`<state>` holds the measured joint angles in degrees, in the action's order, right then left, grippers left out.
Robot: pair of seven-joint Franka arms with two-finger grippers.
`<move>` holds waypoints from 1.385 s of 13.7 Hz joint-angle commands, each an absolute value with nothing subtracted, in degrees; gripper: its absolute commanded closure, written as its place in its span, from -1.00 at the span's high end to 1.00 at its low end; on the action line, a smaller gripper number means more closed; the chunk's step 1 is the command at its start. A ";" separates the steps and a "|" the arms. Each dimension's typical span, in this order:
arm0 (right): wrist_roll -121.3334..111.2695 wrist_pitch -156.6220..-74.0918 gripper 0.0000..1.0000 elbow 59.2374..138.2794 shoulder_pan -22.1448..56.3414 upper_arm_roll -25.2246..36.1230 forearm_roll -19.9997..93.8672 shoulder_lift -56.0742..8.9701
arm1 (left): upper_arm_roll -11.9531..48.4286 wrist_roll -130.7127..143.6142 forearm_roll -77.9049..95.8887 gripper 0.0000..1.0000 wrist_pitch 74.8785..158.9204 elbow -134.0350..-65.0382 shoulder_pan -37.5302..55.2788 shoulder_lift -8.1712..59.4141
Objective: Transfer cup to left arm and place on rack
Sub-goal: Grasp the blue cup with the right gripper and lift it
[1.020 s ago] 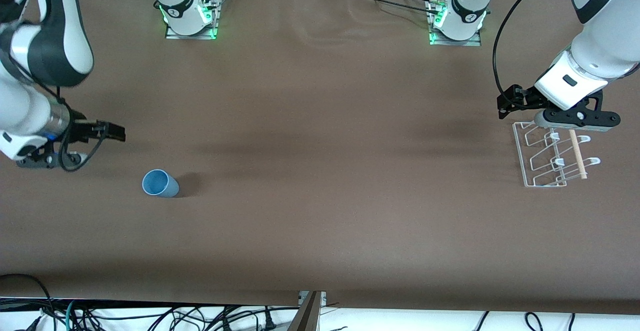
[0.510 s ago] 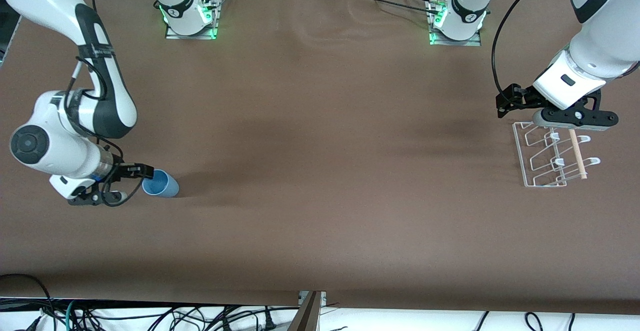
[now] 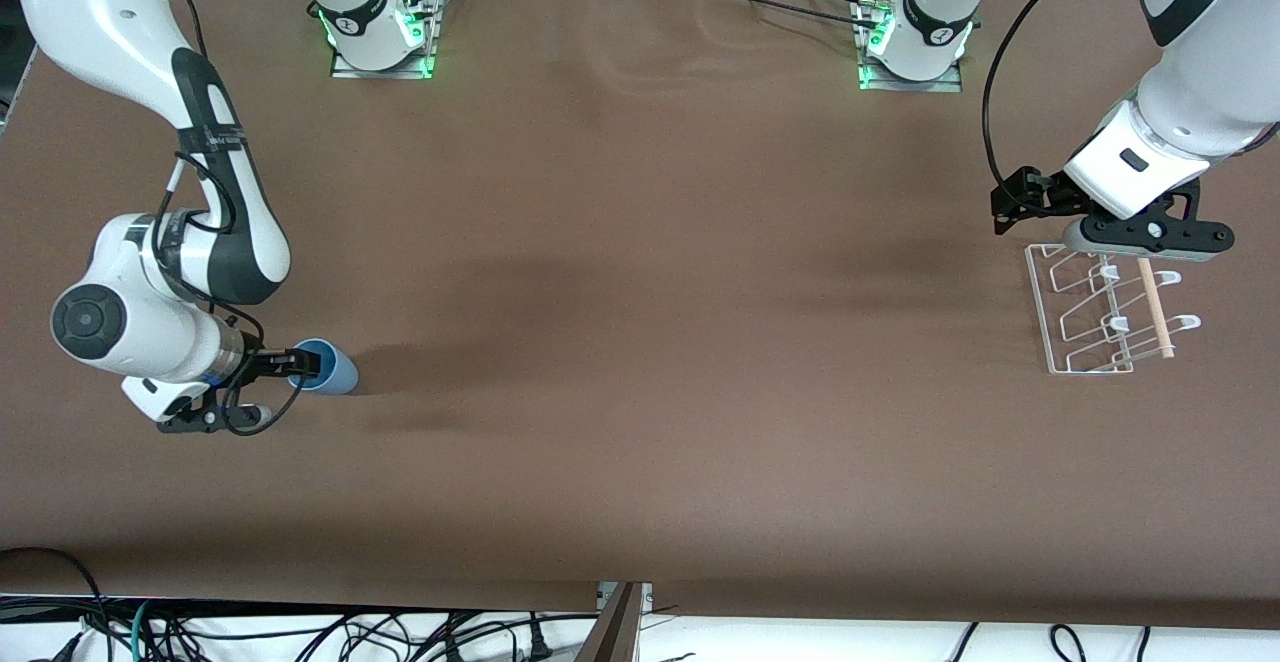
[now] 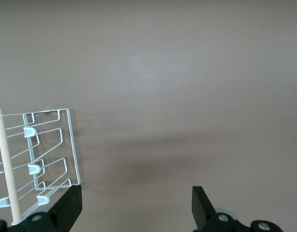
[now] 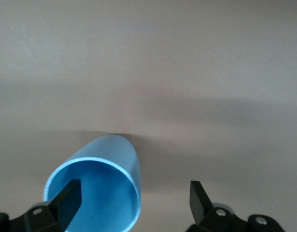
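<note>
Where front hides it, cup (image 5: 97,186) mouth gapes.

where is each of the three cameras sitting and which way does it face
Front view: high across the table, facing both arms' bases; shows the right gripper at the cup standing upright, and the left gripper over the rack.
Left wrist view: on the left arm's wrist, looking down at the rack; its open fingers show.
Right wrist view: on the right arm's wrist, facing the cup's mouth; one finger is inside the rim.
Shared: front and right wrist views share the cup; front and left wrist share the rack.
</note>
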<state>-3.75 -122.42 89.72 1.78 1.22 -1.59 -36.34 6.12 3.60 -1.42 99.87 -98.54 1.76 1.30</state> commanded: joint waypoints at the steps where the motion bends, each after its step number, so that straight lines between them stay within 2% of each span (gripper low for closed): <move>1: -5.01 -121.29 0.98 88.59 1.49 1.05 -1.49 -37.53 | 6.15 3.60 -0.53 1.00 98.53 -97.29 1.85 1.49; 2: -5.01 -121.29 0.96 88.51 1.49 1.05 -1.49 -37.70 | 6.15 3.60 -0.53 1.00 98.53 -97.21 1.85 1.49; 3: -4.92 -121.29 0.81 88.59 1.58 1.05 -1.49 -37.88 | 6.15 3.60 -0.53 1.00 98.44 -97.29 1.85 1.49; 7: -3.69 -121.29 -0.71 88.68 1.76 1.05 -1.32 -40.17 | 6.15 3.60 -0.53 1.00 98.44 -97.29 1.85 1.49; 8: -3.69 -121.20 -1.00 88.68 1.84 1.05 -1.06 -40.08 | 6.15 3.60 -0.53 1.00 98.44 -97.29 1.85 1.49; 13: -0.37 -120.94 -1.00 88.33 2.20 0.09 -0.18 -38.59 | 6.15 3.60 -0.53 1.00 98.09 -97.21 1.85 1.49; 16: 6.05 -115.25 -1.00 86.76 2.46 -2.28 1.48 -37.71 | 6.15 3.60 -0.53 1.00 98.09 -97.21 1.85 1.49; 19: 15.08 -106.46 -1.00 80.88 3.77 -5.09 9.64 -37.53 | 7.72 4.39 -0.53 1.00 98.00 -97.12 1.93 1.49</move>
<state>9.70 -111.81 84.65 3.21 -3.36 5.27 -38.30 6.47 3.60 -1.42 99.35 -98.54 1.80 1.30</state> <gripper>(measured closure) 0.956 0.000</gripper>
